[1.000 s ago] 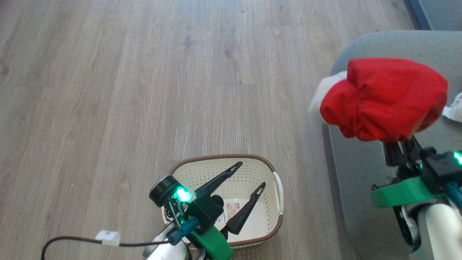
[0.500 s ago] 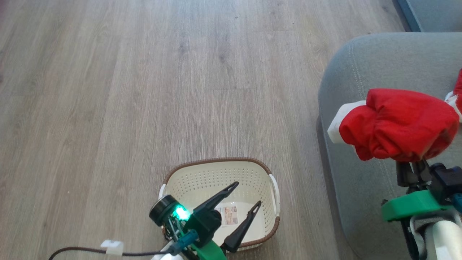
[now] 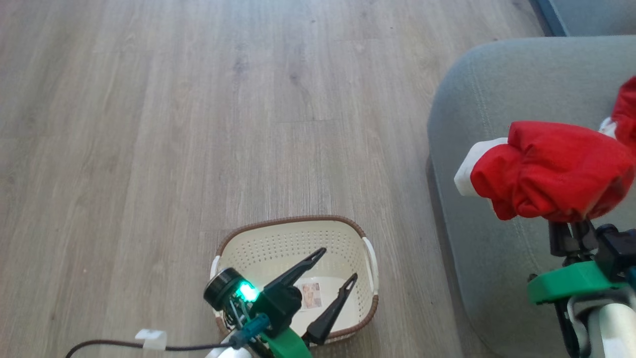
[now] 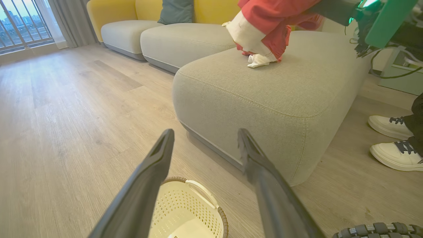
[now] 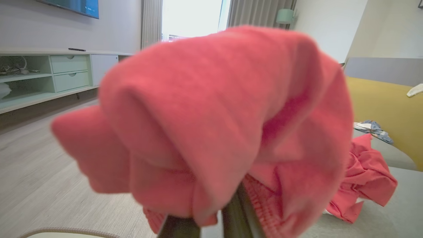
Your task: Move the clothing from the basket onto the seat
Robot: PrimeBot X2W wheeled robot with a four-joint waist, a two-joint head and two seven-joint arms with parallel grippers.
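Left gripper (image 3: pixel 340 262) is noted with jaws spread wide and nothing between them, hung over the basket (image 3: pixel 293 219) at 6 o'clock in the head view. No clothing is seen in the basket; only a small label (image 3: pixel 311 295) is made out on its bottom. The left arm is judged to be kept over the basket while a garment is carried by the right one.

At 3 o'clock the seat (image 3: pixel 477 99) is found, set apart from the basket by a strip of wooden floor (image 3: pixel 198 124). Above its near part a red garment (image 3: pixel 551 171) with a white cuff is carried, bunched over the right gripper (image 3: pixel 570 229). That gripper is closed on the fabric from beneath, fingertips buried in the folds. The bundle is held clear of the cushion, presumably so it can be released well inside the edge and not slip off.

At 2 o'clock a second red garment (image 3: pixel 627 104) is seen lying on the seat, just beside the held one; contact cannot be told.
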